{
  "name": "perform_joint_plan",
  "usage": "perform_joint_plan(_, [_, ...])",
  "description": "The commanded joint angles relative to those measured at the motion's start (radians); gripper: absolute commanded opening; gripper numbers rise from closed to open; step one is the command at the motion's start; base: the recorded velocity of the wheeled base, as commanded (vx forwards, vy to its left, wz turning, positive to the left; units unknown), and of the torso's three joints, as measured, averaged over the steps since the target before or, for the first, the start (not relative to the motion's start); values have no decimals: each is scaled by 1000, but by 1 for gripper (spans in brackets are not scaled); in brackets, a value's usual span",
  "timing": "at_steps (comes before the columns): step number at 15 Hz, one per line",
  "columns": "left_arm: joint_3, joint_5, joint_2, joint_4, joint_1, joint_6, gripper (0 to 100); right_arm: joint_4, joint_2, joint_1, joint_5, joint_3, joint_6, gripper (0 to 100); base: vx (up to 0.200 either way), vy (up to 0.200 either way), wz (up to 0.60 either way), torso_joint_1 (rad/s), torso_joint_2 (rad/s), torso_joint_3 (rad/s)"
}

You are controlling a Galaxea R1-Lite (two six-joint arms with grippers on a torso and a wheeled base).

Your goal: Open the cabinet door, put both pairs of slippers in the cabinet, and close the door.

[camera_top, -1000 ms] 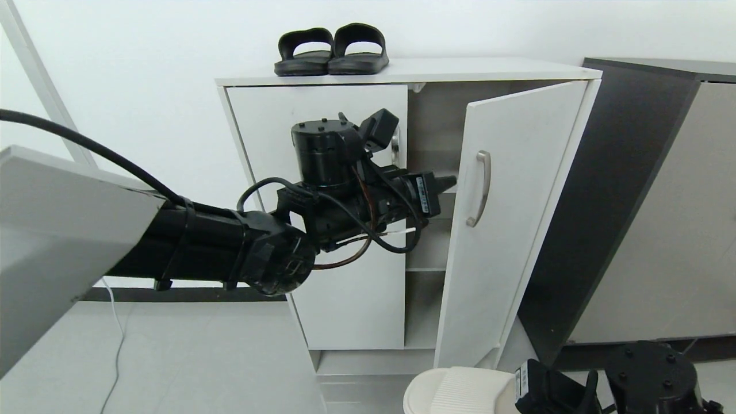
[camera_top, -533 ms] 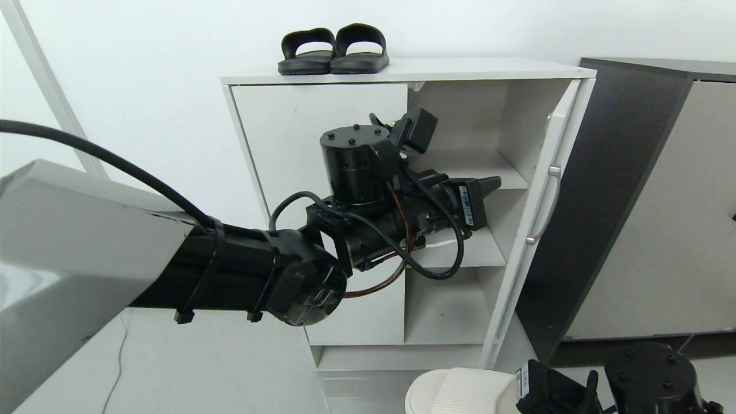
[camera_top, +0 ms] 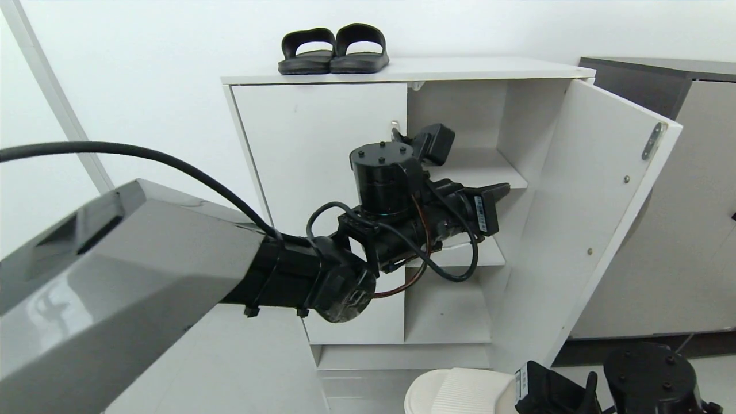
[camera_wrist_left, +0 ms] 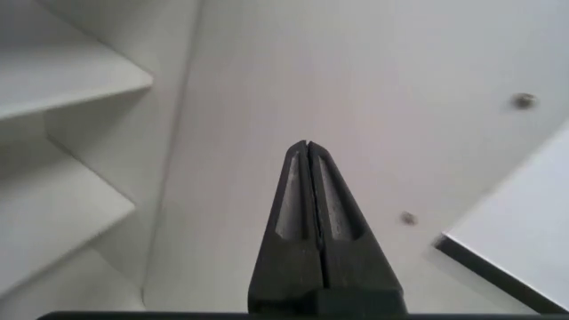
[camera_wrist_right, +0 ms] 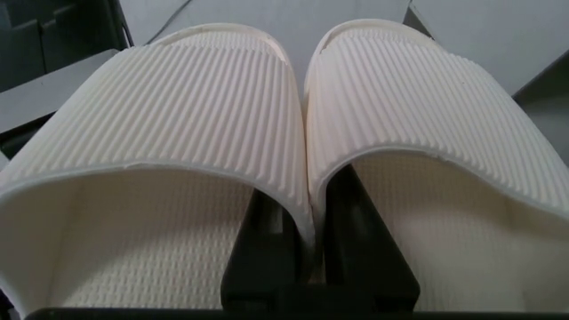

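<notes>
- Head view: the cabinet has its right door swung wide, its inner face turned toward the robot, so the shelves are open to reach. The left door is closed.
- The left gripper hangs in the opening at the level of the upper shelves, just beside the door's inner face. Its fingers are pressed together and hold nothing, which suits pushing a door panel aside rather than grasping.
- The black slippers stand side by side on top of the cabinet, above the closed door, and are not yet stored.
- The white slippers are low at the front, before the foot of the cabinet, probably so they can go in as soon as the way is free.
- Left wrist view: the fingers meet tip to tip with no gap. They point at the door's pale inner face, with the shelf edges off to one side.
- Right wrist view: the right gripper reaches under the straps of both white slippers. One of its fingers sits in each shoe, and they clench the two adjoining side walls so the pair travels as one.
- Judgement: the door-opening step looks done, and loading the white pair seems next.
</notes>
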Motion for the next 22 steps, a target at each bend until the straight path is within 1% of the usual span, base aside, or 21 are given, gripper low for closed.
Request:
perform_joint_plan(1, [-1, 32, 29, -13, 3, 9, 0, -2, 2, -20, -13, -23, 4, 0, 0, 0, 0, 0, 0, 0])
perform_joint_plan(2, [46, 44, -25, -12, 25, 9, 0, -2, 8, -49, -36, -49, 10, 0, 0, 0, 0, 0, 0, 0])
perform_joint_plan(3, [106, 44, -97, -9, 53, 9, 0, -2, 35, -66, -76, -75, 14, 0, 0, 0, 0, 0, 0, 0])
perform_joint_plan(4, [172, 46, -169, 2, 79, 11, 0, -2, 58, -68, -144, -103, 33, 0, 0, 0, 0, 0, 0, 0])
perform_joint_plan(5, [238, 46, -244, 14, 102, 23, 0, -2, 70, -65, -222, -133, 73, 0, 0, 0, 0, 0, 0, 0])
perform_joint_plan(6, [321, 54, -349, 52, 131, 48, 0, -2, 81, -48, -300, -190, 136, 0, 0, 0, 0, 0, 0, 0])
perform_joint_plan(7, [376, 80, -436, 106, 151, 75, 0, 3, 90, -37, -357, -238, 175, 0, 0, 0, 0, 0, 0, 0])
perform_joint_plan(8, [376, 80, -436, 106, 151, 75, 0, 3, 90, -37, -357, -238, 175, 0, 0, 0, 0, 0, 0, 0])
perform_joint_plan(9, [477, 245, -651, 278, 172, 144, 0, 41, 119, -31, -523, -340, 208, 0, 0, 0, 0, 0, 0, 0])
perform_joint_plan(11, [569, 443, -847, 414, 172, 203, 0, 107, 148, -33, -642, -439, 257, 0, 0, 0, 0, 0, 0, 0])
perform_joint_plan(12, [608, 552, -947, 465, 181, 232, 0, 148, 160, -33, -708, -491, 284, 0, 0, 0, 0, 0, 0, 0])
perform_joint_plan(13, [645, 647, -1040, 503, 201, 256, 0, 197, 174, -33, -768, -543, 303, 0, 0, 0, 0, 0, 0, 0])
perform_joint_plan(14, [681, 686, -1119, 530, 266, 281, 0, 227, 179, -34, -811, -572, 317, 0, 0, 0, 0, 0, 0, 0])
perform_joint_plan(15, [741, 687, -1229, 572, 402, 295, 0, 250, 186, -37, -860, -603, 326, 0, 0, 0, 0, 0, 0, 0])
perform_joint_plan(16, [798, 689, -1321, 602, 479, 292, 0, 251, 189, -40, -894, -609, 326, 0, 0, 0, 0, 0, 0, 0])
perform_joint_plan(17, [876, 689, -1410, 622, 540, 284, 0, 251, 189, -43, -909, -615, 324, 0, 0, 0, 0, 0, 0, 0])
perform_joint_plan(19, [1085, 686, -1606, 629, 695, 281, 0, 251, 179, -48, -929, -613, 324, 0, 0, 0, 0, 0, 0, 0])
perform_joint_plan(20, [1180, 679, -1675, 631, 735, 281, 0, 251, 180, -53, -935, -623, 323, 0, 0, 0, 0, 0, 0, 0])
perform_joint_plan(21, [1267, 678, -1758, 632, 757, 279, 0, 251, 180, -54, -937, -613, 323, 0, 0, 0, 0, 0, 0, 0])
perform_joint_plan(22, [1310, 676, -1806, 634, 769, 281, 0, 248, 180, -54, -937, -601, 323, 0, 0, 0, 0, 0, 0, 0])
